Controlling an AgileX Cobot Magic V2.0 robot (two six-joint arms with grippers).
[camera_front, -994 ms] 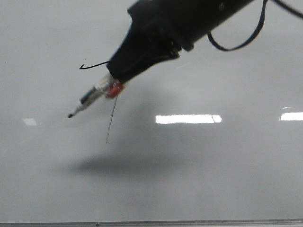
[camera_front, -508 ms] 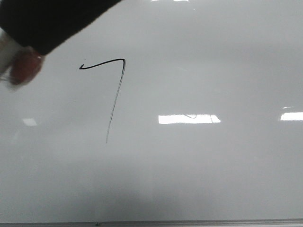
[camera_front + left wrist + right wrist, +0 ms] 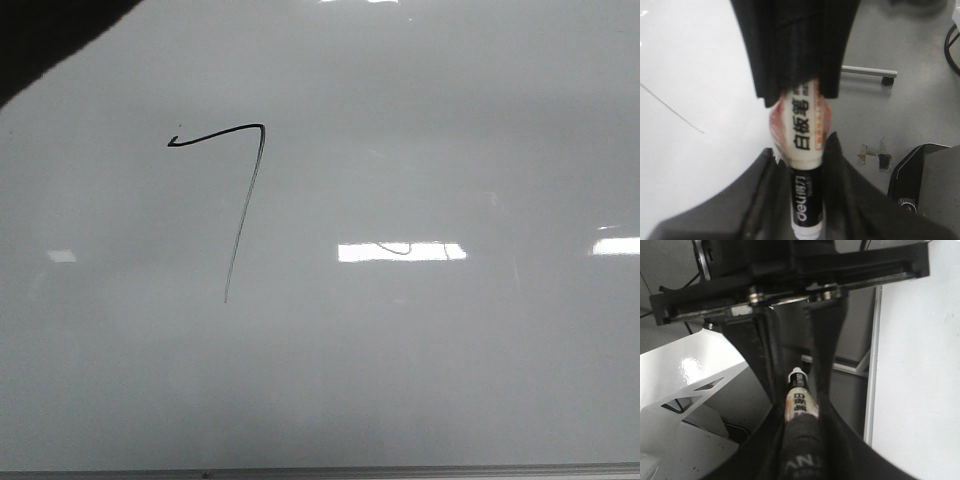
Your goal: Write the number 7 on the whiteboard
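Note:
The number 7 (image 3: 245,190) is a thin black stroke on the whiteboard (image 3: 420,350), with a hooked top bar and a long fading downstroke. Part of its line shows in the left wrist view (image 3: 670,107). No gripper shows in the front view, only a dark piece of arm (image 3: 40,30) in the top left corner. In both wrist views the grippers meet end to end on one marker (image 3: 805,145), off the board's edge. My left gripper (image 3: 802,152) is shut on its black-and-white end. My right gripper (image 3: 801,412) is shut on its black-wrapped end (image 3: 800,445).
The board's metallic bottom edge (image 3: 320,471) runs along the front. Bright glare patches (image 3: 400,251) lie on the board. Beside the board are grey floor (image 3: 900,110), a white frame (image 3: 685,390) and a dark object (image 3: 925,175).
The arm holding the marker swept left across the board and out of the front view. The 7, half covered a second ago, now shows whole.

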